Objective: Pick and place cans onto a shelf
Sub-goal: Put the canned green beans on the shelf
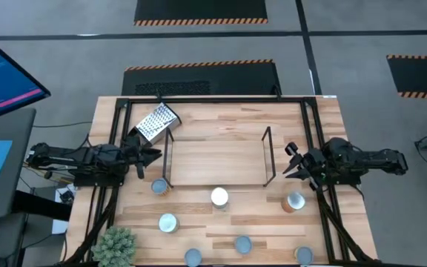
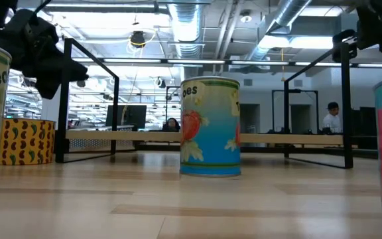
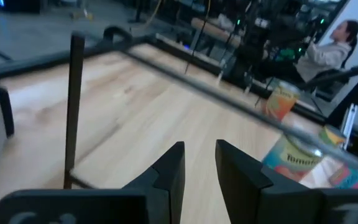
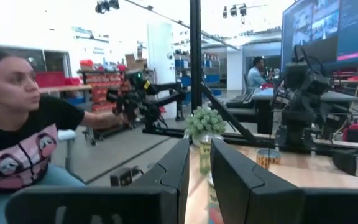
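Seven cans stand upright on the wooden table near its front: by lid, one [image 1: 159, 187], one [image 1: 219, 197], one [image 1: 293, 202], one [image 1: 167, 222] and three along the near edge [image 1: 242, 243]. The low view shows four of the cans [image 2: 209, 126]. The shelf [image 1: 217, 157], thin black rods over light wood, stands mid-table with no can on it. My left gripper [image 1: 150, 156] hovers at the shelf's left end, fingers slightly apart and empty [image 3: 199, 168]. My right gripper [image 1: 290, 163] hovers at the shelf's right end, fingers slightly apart and empty [image 4: 199, 165].
A perforated metal grater [image 1: 156, 122] lies at the far left of the table. A small green plant [image 1: 115, 246] stands at the near left corner. A larger black frame [image 1: 213, 99] edges the table. A person [image 4: 17, 124] sits beyond the table.
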